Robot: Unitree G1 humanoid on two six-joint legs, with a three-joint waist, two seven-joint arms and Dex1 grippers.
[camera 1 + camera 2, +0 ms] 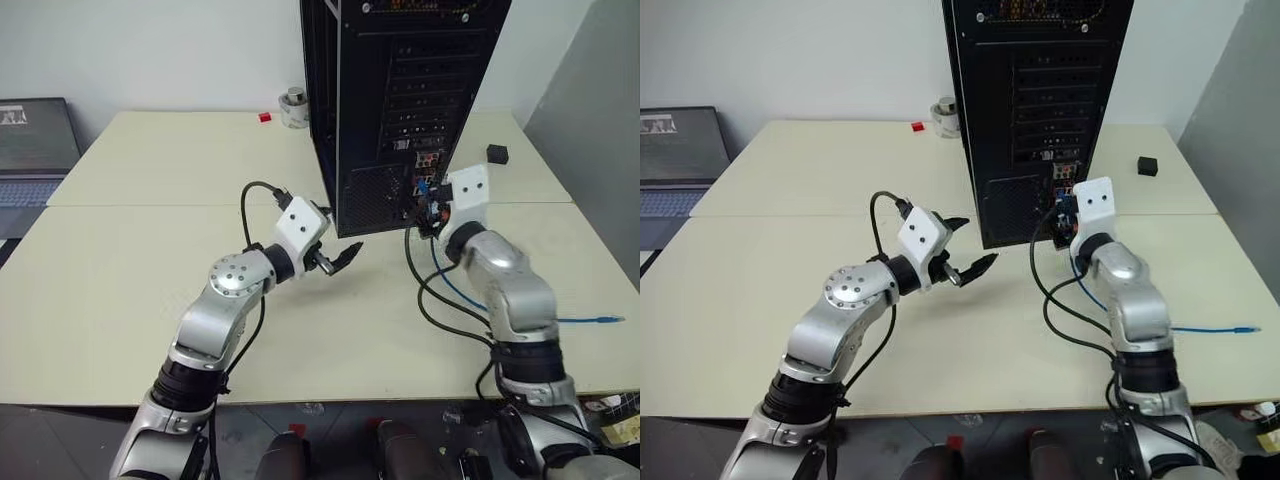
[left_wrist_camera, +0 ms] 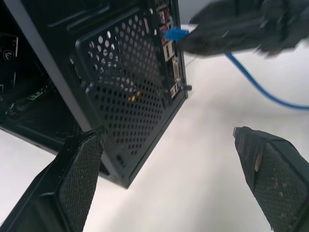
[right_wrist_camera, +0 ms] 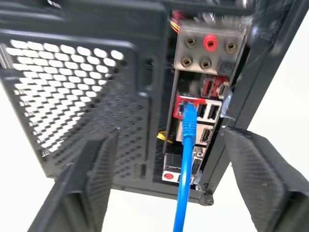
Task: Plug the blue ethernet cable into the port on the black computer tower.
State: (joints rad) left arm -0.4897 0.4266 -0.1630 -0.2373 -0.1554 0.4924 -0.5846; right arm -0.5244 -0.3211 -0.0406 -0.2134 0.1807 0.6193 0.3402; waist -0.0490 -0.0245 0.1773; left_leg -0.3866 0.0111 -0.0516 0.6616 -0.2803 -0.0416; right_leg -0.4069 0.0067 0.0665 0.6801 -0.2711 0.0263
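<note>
Blue ethernet cable [image 1: 470,297] runs in the left eye view from the rear of the black computer tower [image 1: 400,100], at upper centre, down across the cream table [image 1: 120,300] to a free plug near the right edge. The right gripper [image 1: 432,212] sits just right of centre, close against the tower's connector strip where the cable's near end meets it. The left gripper [image 1: 335,258] hovers at centre, near the tower's lower corner, its fingers spread and holding nothing.

In the right eye view a grey laptop [image 1: 675,165] lies at the left edge and a small black block [image 1: 1148,165] on the table at the right.

From the left wrist, two spread fingers frame the vent grille, with the blue plug [image 2: 175,34] seated at top centre beside the blurred right gripper.

From the right wrist, the plug sits in the port [image 3: 187,104], a red-framed socket at centre, and the cable drops straight to the bottom edge. Both fingers stand wide apart on either side of it, touching neither cable nor plug.
</note>
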